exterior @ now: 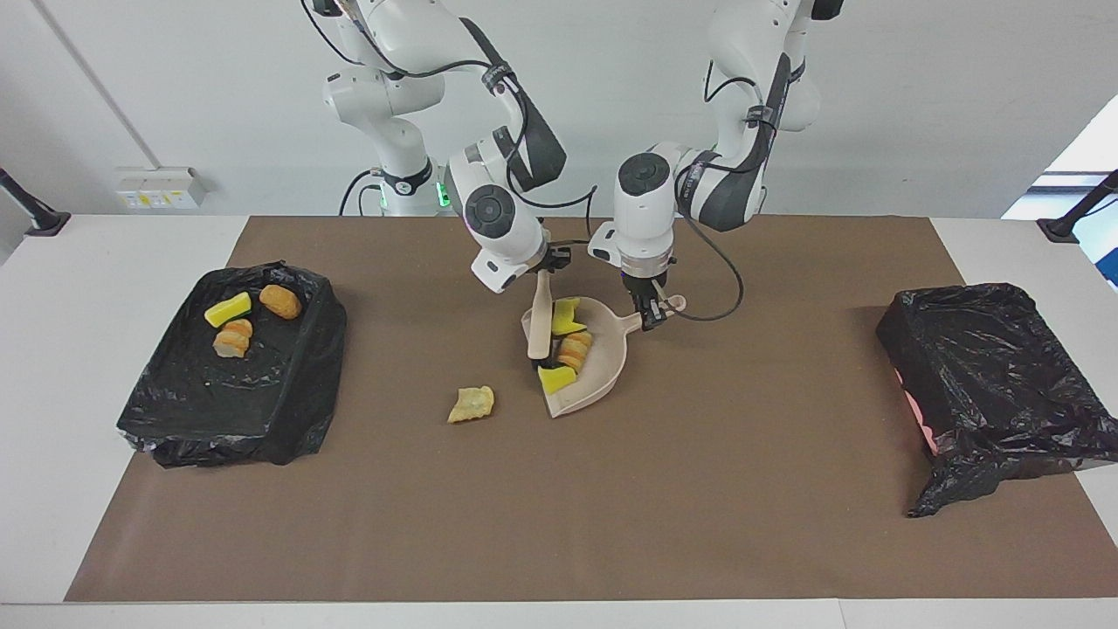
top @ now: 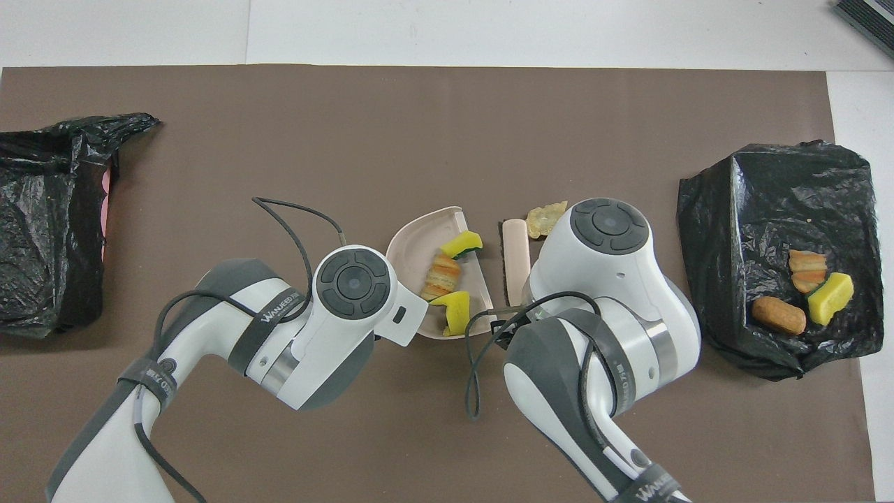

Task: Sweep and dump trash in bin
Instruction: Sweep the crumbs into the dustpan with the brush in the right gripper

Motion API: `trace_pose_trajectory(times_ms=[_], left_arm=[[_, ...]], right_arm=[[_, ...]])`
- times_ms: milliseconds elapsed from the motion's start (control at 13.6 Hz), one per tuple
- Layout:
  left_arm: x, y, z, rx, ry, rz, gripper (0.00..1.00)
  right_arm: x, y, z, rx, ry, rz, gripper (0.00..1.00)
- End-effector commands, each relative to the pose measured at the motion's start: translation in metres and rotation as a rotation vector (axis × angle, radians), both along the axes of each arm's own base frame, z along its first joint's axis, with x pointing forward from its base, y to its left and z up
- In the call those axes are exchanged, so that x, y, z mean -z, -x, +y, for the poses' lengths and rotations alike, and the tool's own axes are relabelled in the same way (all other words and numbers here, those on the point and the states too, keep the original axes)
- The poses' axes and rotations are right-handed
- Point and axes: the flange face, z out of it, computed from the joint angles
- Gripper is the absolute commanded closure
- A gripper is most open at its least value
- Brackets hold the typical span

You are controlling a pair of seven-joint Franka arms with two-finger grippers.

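The beige dustpan (exterior: 603, 377) (top: 413, 243) lies mid-table with three trash chunks in it: two yellow (exterior: 566, 316) (exterior: 555, 378) and one orange-striped (exterior: 575, 349) (top: 438, 274). My left gripper (exterior: 653, 314) is shut on the dustpan's handle. My right gripper (exterior: 544, 266) is shut on the beige brush (exterior: 540, 321) (top: 515, 257), which stands at the dustpan's open mouth. One pale beige chunk (exterior: 472, 404) (top: 546, 219) lies loose on the mat, just farther from the robots than the brush. In the overhead view the hands hide both grippers.
A black-bagged bin (exterior: 236, 397) (top: 761, 209) at the right arm's end holds a yellow (exterior: 227, 308), a tan-brown (exterior: 279, 300) and a striped chunk (exterior: 232, 338). A second black-bagged bin (exterior: 996, 384) (top: 49, 223) stands at the left arm's end. A brown mat (exterior: 699, 489) covers the table.
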Motion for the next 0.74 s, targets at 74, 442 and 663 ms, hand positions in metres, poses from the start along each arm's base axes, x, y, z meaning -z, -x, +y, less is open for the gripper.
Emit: trace_pose_trajectory(times_ms=[74,442,663], left_arm=[[-0.002,0.004,0.012,-0.004,0.004,-0.011,1.0],[-0.001,0.003,0.015,-0.011,0.002,-0.009,1.0],[0.001,0.004,0.017,-0.014,-0.004,-0.002,1.0]], right_arm=[[0.002,-0.05,-0.047,-0.144,0.105,-0.082,1.0],[0.055,-0.103,-0.055,-0.366,0.361,-0.116,1.0],[0.077,-0.092,-0.055,-0.34,0.299,-0.073,1.0]])
